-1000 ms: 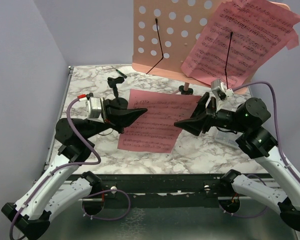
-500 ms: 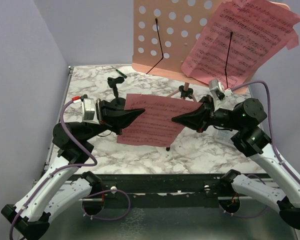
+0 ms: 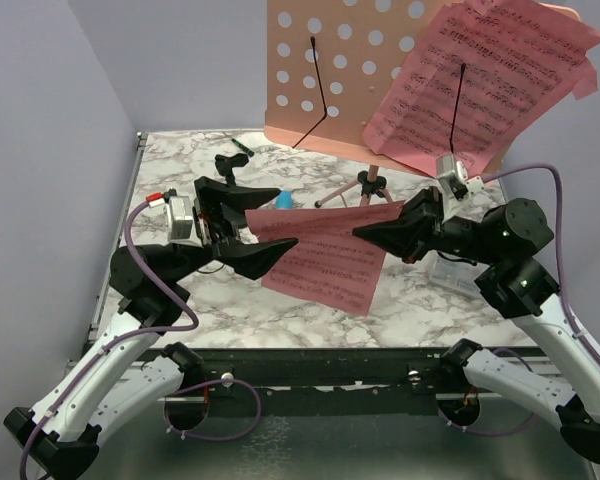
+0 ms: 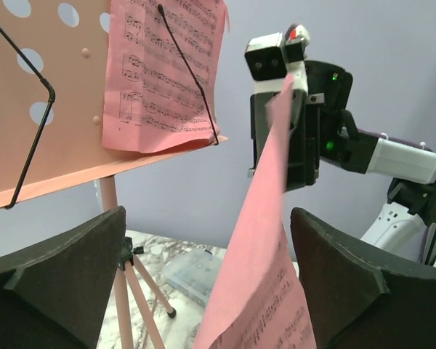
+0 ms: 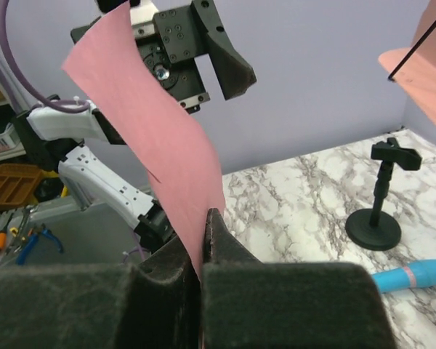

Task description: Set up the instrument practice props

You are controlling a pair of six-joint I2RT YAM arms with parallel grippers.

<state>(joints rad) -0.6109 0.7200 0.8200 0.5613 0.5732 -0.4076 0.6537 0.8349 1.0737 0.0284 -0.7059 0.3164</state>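
Observation:
The salmon-pink music stand (image 3: 320,70) rises at the back of the table, with overlapping pink sheet-music pages (image 3: 490,80) resting on the right of its desk. My right gripper (image 3: 360,233) is shut on the edge of another page (image 3: 325,260), which hangs lifted above the table. In the right wrist view the jaws (image 5: 203,240) pinch that page (image 5: 145,123). My left gripper (image 3: 285,216) stands open at the page's left edge, and the page (image 4: 265,254) hangs between its fingers (image 4: 363,291) without being gripped. The light-blue stick (image 3: 283,200) lies on the marble behind the page.
A small black stand (image 3: 227,165) is at the back left of the marble table (image 3: 180,300), near a dark pen-like item (image 3: 242,148). A clear plastic box (image 3: 450,272) lies under my right arm. The stand's thin tripod legs (image 3: 345,195) spread behind the held page.
My left gripper has opened and let go of the page. My right gripper closed on its right edge, and the blue stick has come into sight.

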